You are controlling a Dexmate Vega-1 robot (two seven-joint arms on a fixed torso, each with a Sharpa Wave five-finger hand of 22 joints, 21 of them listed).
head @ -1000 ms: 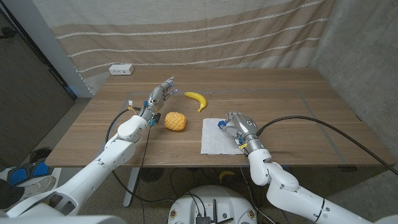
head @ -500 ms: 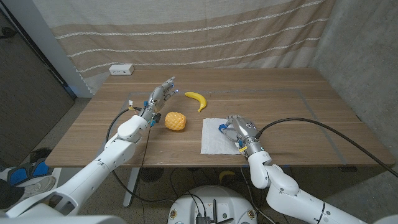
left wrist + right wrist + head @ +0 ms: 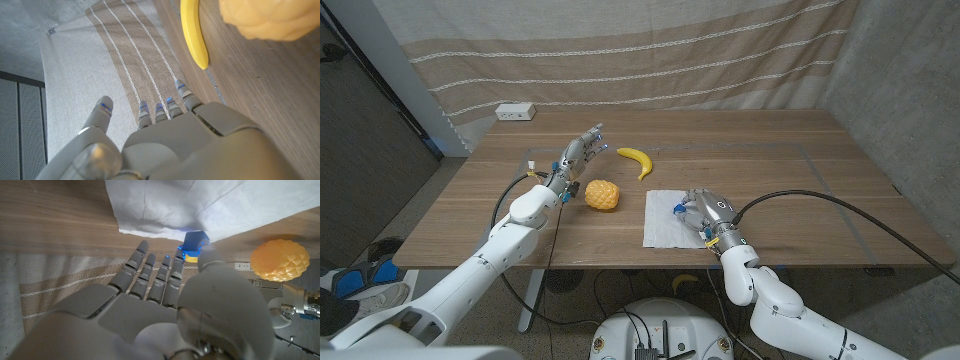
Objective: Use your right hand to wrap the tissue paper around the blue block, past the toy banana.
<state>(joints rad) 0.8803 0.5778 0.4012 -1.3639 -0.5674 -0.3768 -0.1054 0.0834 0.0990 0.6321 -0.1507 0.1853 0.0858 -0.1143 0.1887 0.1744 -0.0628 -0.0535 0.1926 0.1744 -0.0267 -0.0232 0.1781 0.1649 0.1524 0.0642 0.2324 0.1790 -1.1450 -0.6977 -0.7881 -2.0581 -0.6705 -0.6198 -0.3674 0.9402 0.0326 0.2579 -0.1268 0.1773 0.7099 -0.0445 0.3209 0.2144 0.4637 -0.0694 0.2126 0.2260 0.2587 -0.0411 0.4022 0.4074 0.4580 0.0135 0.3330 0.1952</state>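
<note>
Blue block (image 3: 194,243) seemingly is over white tissue paper's (image 3: 665,225) middle.

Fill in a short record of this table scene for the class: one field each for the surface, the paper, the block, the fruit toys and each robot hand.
surface: wooden table
paper: white tissue paper, lying near the front edge
block: blue block, over the paper's middle, in the right hand's fingers
fruit toys: toy banana; yellow pineapple toy
right hand: over the paper, at the block
left hand: raised, fingers apart, holding nothing
</note>
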